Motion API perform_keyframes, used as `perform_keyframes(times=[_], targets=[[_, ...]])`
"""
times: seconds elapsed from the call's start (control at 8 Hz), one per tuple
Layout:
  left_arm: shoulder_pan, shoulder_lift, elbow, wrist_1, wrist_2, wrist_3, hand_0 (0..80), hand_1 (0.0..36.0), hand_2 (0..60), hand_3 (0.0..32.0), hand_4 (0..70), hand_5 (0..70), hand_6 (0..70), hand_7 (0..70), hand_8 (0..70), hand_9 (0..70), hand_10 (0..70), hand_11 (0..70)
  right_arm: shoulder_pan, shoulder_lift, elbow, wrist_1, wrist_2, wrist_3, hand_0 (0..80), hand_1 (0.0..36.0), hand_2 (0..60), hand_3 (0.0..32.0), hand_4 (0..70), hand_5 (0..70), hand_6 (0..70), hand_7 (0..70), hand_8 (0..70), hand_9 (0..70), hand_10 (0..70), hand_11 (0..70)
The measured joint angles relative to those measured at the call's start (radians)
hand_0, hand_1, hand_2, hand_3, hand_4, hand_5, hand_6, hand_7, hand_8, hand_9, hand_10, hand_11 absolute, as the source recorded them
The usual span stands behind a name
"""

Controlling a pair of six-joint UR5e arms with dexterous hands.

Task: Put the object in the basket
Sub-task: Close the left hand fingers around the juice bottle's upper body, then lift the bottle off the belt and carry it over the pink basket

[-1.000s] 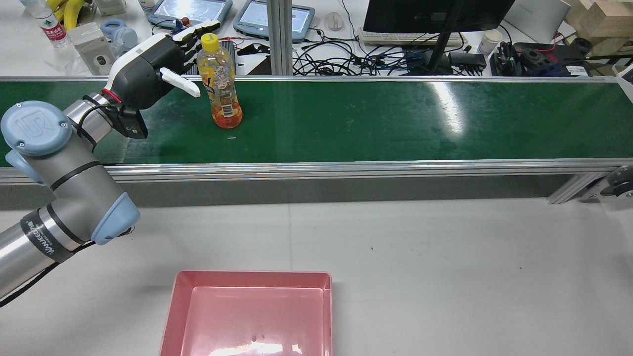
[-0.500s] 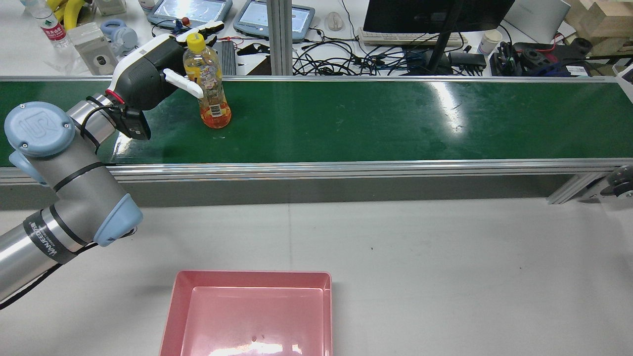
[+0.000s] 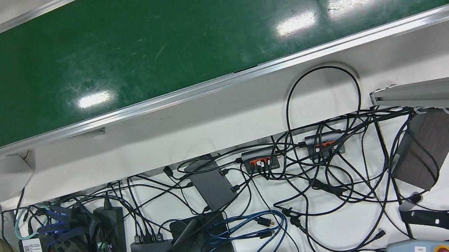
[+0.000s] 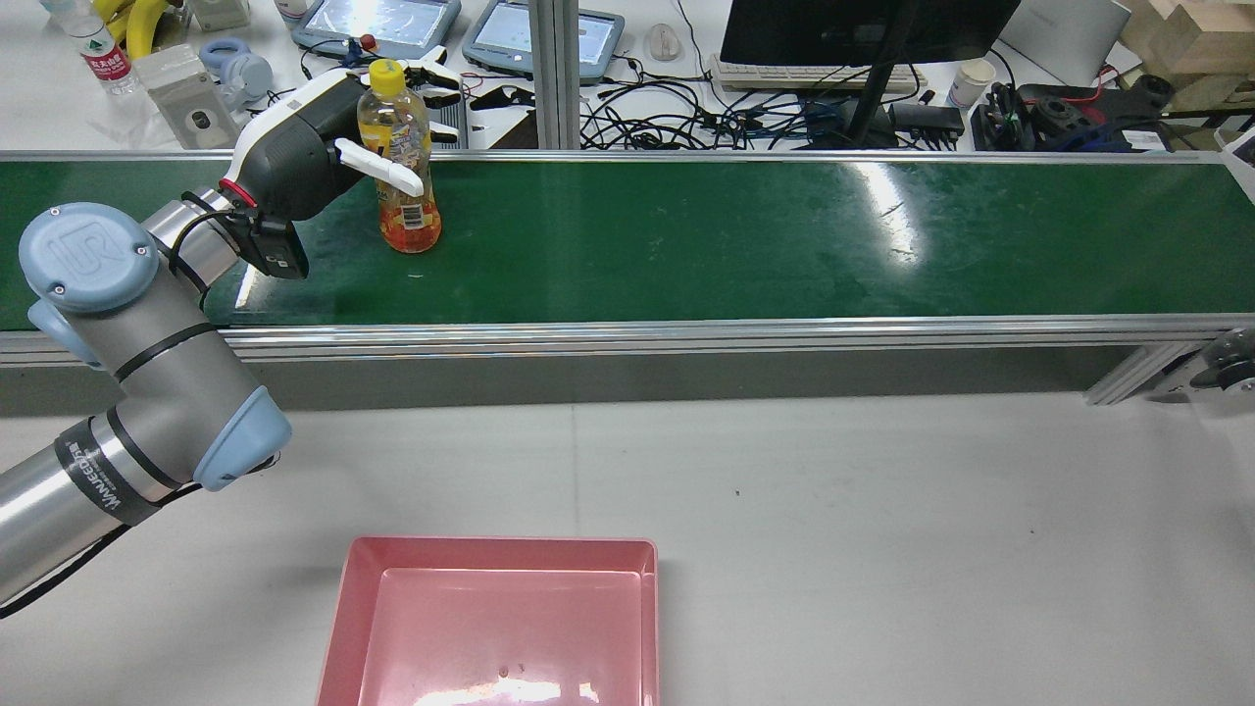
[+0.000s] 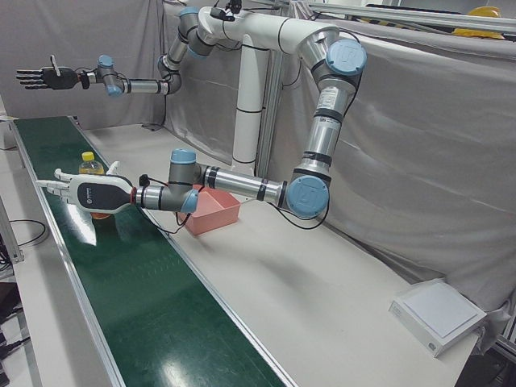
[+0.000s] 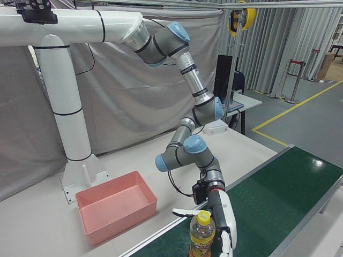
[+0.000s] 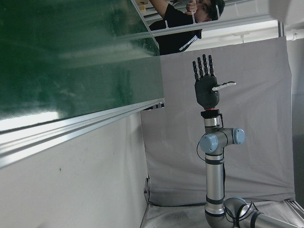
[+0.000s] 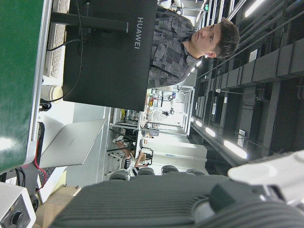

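Green conveyor belt (image 4: 745,240) runs along desk's (image 4: 833,510) far edge. Cluttered bench with cables (image 4: 677,113), monitor (image 4: 863,29), pendants beyond belt. Pink basket (image 4: 495,618) at desk's near edge, left of centre, well apart from bottle. Bottle (image 4: 400,162) upright on belt's left end, long axis vertical, yellow cap up. Left hand (image 4: 314,147) wraps bottle from left, thumb across front, fingers (image 4: 438,76) behind; whether it grips firmly cannot tell. Right hand (image 5: 40,77) raised high, away from belt, fingers spread, holding nothing.
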Motion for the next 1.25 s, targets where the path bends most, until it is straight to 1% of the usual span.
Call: perform_keyframes(times=[0.12,0.25,0.38,0.5,0.62,0.75,0.88,1.0,1.12,1.25], targets=[[0.0,-0.017,-0.003,0.026,-0.001,0.0,67.5,24.2,53.8,0.0,54.5,70.0,66.9,70.0,70.0,70.0,70.0,70.0,0.0,0.0,0.0,0.0,0.0,0.0,0.0,0.0,0.0,0.0,0.0,0.0,0.0,0.0,0.0,0.0,0.0,0.0],[-0.001,-0.039,-0.004,0.067,-0.001,0.001,60.3,25.3,60.0,0.0,49.7,70.0,67.6,70.0,70.0,70.0,70.0,70.0,0.0,0.0,0.0,0.0,0.0,0.0,0.0,0.0,0.0,0.0,0.0,0.0,0.0,0.0,0.0,0.0,0.0,0.0],[-0.001,-0.058,-0.005,0.106,-0.001,0.002,58.5,24.0,60.0,0.0,46.7,70.0,65.7,70.0,70.0,70.0,70.0,70.0,0.0,0.0,0.0,0.0,0.0,0.0,0.0,0.0,0.0,0.0,0.0,0.0,0.0,0.0,0.0,0.0,0.0,0.0],[-0.002,-0.068,-0.008,0.127,-0.001,0.003,58.4,22.3,60.0,0.0,45.8,70.0,64.3,70.0,70.0,70.0,70.0,70.0,0.0,0.0,0.001,0.0,0.0,0.0,0.0,0.0,0.0,0.0,0.0,0.0,0.0,0.0,0.0,0.0,0.0,0.0],[-0.002,-0.072,-0.012,0.134,0.0,0.003,58.1,21.4,58.4,0.0,43.2,70.0,62.1,70.0,70.0,70.0,70.0,70.0,0.0,0.0,0.001,0.0,0.0,0.0,0.0,0.0,0.0,0.0,0.0,0.0,0.0,0.0,0.0,0.0,0.0,0.0],[0.0,-0.073,-0.018,0.138,0.0,0.003,58.3,20.9,54.8,0.0,42.6,70.0,60.6,70.0,70.0,70.0,70.0,70.0,0.0,0.0,0.001,0.0,0.0,0.0,0.0,0.0,0.0,0.0,0.0,0.0,0.0,0.0,0.0,0.0,0.0,0.0],[0.003,-0.072,-0.029,0.138,0.003,0.003,58.9,19.9,47.0,0.0,40.9,70.0,57.8,70.0,70.0,70.0,70.0,70.0,0.0,0.0,0.001,0.0,0.0,0.0,0.0,0.0,0.0,0.0,0.0,0.0,0.0,0.0,0.0,0.0,0.0,0.0],[0.012,-0.068,-0.059,0.138,0.006,0.003,58.6,19.7,45.8,0.0,39.5,70.0,56.4,70.0,70.0,70.0,70.0,70.0,0.0,0.0,0.001,0.0,0.0,0.0,0.0,0.0,0.0,0.0,0.0,0.0,0.0,0.0,0.0,0.0,0.0,0.0],[0.03,-0.057,-0.109,0.145,0.009,0.003,58.6,19.6,45.6,0.0,38.9,70.0,56.0,70.0,70.0,70.0,70.0,70.0,0.0,0.0,0.001,0.0,0.0,0.0,0.0,0.0,0.0,0.0,0.0,0.0,0.0,0.0,0.0,0.0,0.0,0.0],[0.055,-0.032,-0.177,0.163,0.01,0.004,58.8,19.7,44.4,0.0,37.7,70.0,54.6,70.0,70.0,70.0,70.0,70.0,0.0,0.0,0.002,0.0,0.0,0.0,0.0,0.0,0.0,0.0,0.0,0.0,0.0,0.0,0.0,0.0,0.0,0.0]])
